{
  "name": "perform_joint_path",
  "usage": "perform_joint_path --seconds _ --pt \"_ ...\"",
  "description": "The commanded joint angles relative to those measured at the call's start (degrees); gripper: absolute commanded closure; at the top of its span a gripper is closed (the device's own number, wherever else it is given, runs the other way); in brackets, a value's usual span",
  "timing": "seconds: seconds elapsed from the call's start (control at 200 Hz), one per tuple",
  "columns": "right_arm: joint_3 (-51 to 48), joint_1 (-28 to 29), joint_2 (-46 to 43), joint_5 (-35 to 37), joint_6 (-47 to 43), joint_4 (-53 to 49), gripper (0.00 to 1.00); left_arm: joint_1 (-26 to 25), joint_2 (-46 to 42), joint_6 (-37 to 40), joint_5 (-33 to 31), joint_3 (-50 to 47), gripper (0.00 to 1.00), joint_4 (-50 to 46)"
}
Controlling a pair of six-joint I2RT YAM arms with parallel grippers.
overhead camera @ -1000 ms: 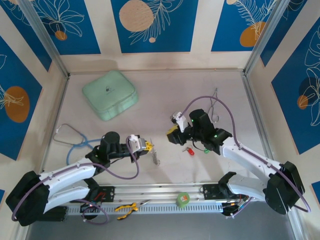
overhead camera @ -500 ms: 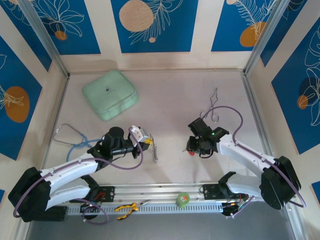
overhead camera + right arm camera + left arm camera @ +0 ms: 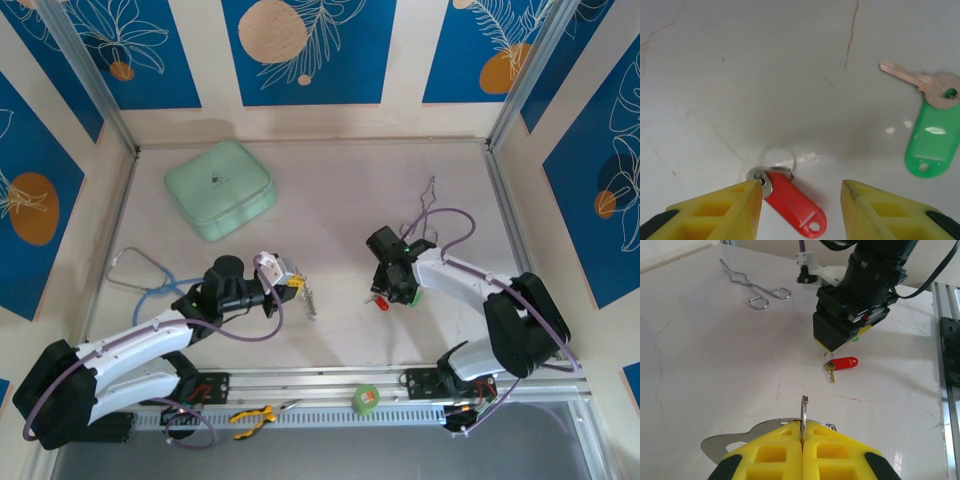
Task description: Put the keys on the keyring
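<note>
Right gripper: fingers apart, low over table, red-tagged key lying between them.
Green-tagged key: flat on table, right of that gripper, apart from it.
Left gripper: clamped on upright keyring, left of both keys.

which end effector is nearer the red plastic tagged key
Right. Right end effector hovers open over the red-tagged key, straddling it; left end effector sits apart, pinching a thin metal ring.
</note>
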Motion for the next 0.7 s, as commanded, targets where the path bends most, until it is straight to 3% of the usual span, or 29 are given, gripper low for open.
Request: perform_joint_path --seconds 0.0,0.505,0.61,0.695 --pt "1.96 -0.33 1.89 -3.36 -3.02 1.92 0.52 -0.55 -0.45 0.91 1.27 -0.37 1.0 2.16" --pt "7.13 4.58 7.09 -9.72 -8.08 3.54 0.5 -0.52 -0.54 1.61 1.45 -0.27 1.0 1.79" --pt "7.97 5.38 6.75 -6.35 -8.56 1.88 0.52 -0.51 -0.44 1.63 1.53 -0.2 1.0 1.78" --pt "8.93 5.85 7.2 1.36 -6.69 -2.6 0.55 -0.5 -0.54 1.78 1.51 -0.17 1.0 1.49"
